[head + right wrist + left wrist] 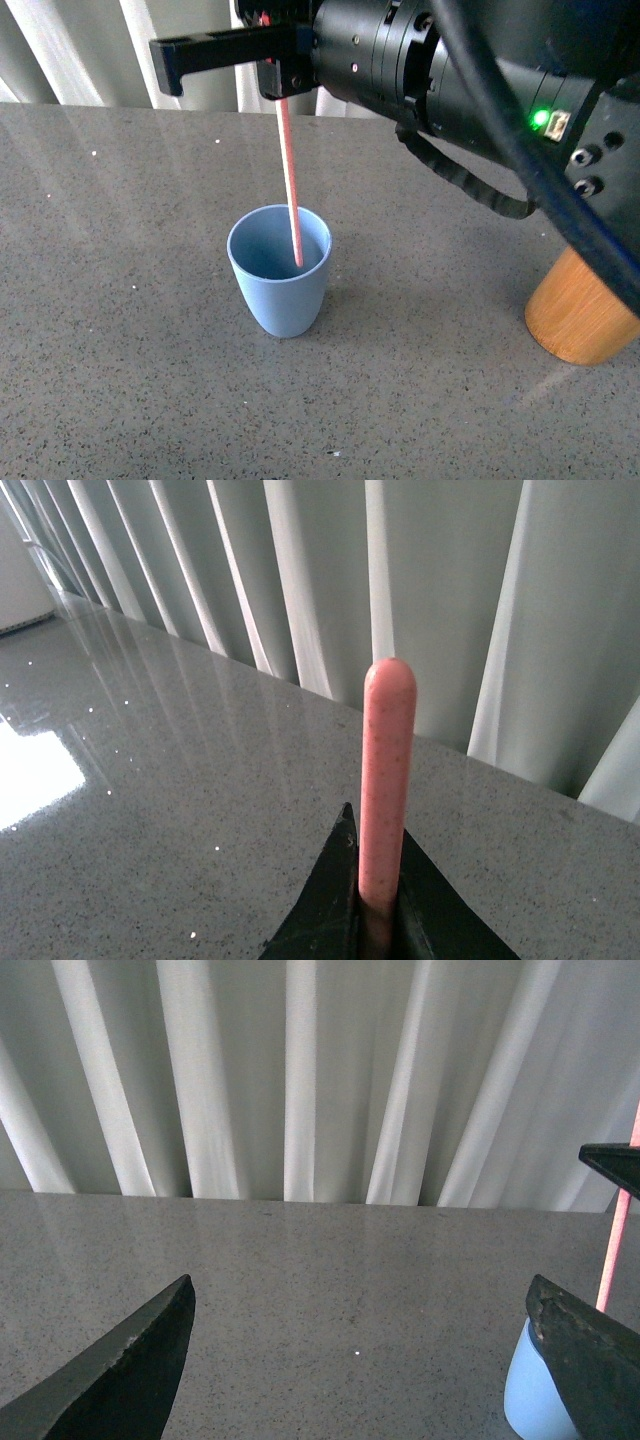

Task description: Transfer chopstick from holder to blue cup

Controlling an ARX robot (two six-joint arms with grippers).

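Front view: the right gripper [278,82] pinches the pink chopstick [291,190], whose tip is inside the blue cup [280,290], with the holder [580,310] at the cup's 3 o'clock. The left gripper [360,1380] is spread wide over the speckled grey table [320,1270]. White curtains [300,1080] hang at 12 o'clock.

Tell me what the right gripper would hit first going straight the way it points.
The way looks free above the table; the right gripper, holding the chopstick, would probably meet the curtain first, though depth is unclear.
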